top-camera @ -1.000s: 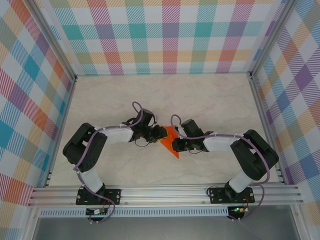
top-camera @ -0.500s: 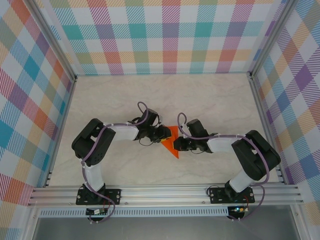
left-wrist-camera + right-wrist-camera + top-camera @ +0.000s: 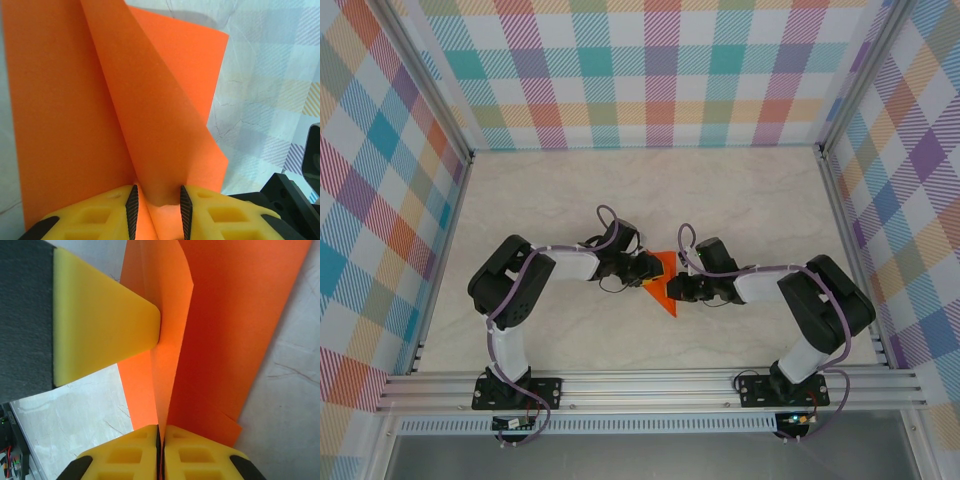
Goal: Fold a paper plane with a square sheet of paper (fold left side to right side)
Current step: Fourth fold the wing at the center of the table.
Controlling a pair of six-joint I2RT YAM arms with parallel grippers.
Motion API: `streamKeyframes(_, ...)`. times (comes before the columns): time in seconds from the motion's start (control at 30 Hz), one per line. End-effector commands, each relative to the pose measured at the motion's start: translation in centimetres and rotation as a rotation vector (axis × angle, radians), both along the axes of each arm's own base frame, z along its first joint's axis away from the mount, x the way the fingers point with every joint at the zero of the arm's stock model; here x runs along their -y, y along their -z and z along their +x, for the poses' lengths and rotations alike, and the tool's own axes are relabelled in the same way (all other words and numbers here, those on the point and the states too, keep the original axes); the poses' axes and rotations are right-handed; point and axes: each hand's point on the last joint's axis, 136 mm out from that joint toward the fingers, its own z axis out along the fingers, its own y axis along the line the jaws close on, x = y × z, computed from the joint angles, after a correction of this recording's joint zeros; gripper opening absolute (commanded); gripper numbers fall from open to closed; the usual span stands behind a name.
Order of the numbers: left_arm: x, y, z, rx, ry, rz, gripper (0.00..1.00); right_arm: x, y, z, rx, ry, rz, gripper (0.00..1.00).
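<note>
Looking down from above, we find the square sheet of paper (image 3: 663,282), bright orange and creased into a pointed shape, near the middle of the pale marbled surface (image 3: 540,200). It lies somewhat closer to the near edge than to the far one, with its tip aimed at the near edge. The two arms meet over it, the left jaws at its left side and the right jaws at its right side. From the left wrist we see a raised flap of the sheet standing between the yellow fingers (image 3: 95,215). These jaws are only narrowly apart, and the paper fills the gap between the dark pads. From the right wrist, the yellow fingers (image 3: 125,455) are pressed together, pinching a thin upright fold of the paper. A yellow finger of the left arm touches that same fold from the side.
</note>
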Motion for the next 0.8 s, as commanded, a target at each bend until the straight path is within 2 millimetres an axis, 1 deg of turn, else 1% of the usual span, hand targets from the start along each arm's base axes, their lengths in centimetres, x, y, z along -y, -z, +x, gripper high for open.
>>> streamKeyframes(0.0,0.5,0.7,-0.2,-0.014,0.008,0.004,0.31,0.1,0.3,-0.3,-0.015,-0.005,0.005,0.12)
streamKeyframes(0.2,0.3,1.0,-0.3,-0.016,0.007,0.016,0.31,0.0,-0.1,-0.2,-0.008,-0.006,0.011,0.16)
streamKeyframes(0.3,0.2,1.2,-0.3,-0.018,0.006,0.022,0.31,0.1,-0.7,-0.1,0.006,-0.005,0.017,0.21)
streamKeyframes(0.4,0.1,1.3,-0.4,-0.02,0.005,0.025,0.31,0.3,-1.7,0.1,0.024,-0.001,0.034,0.26)
streamKeyframes(0.47,0.1,1.2,-0.3,-0.018,0.005,0.024,0.31,0.5,-2.8,0.3,0.039,0.006,0.059,0.34)
streamKeyframes(0.57,0.1,1.2,-0.4,-0.019,0.005,0.023,0.31,1.1,-4.3,0.8,0.053,0.019,0.1,0.39)
streamKeyframes(0.67,0.1,1.1,-0.3,-0.016,0.005,0.023,0.31,1.6,-5.3,1.7,0.05,0.039,0.127,0.41)
streamKeyframes(0.77,0.1,1.1,-0.4,-0.017,0.006,0.022,0.31,1.7,-5.4,2.7,0.022,0.057,0.128,0.4)
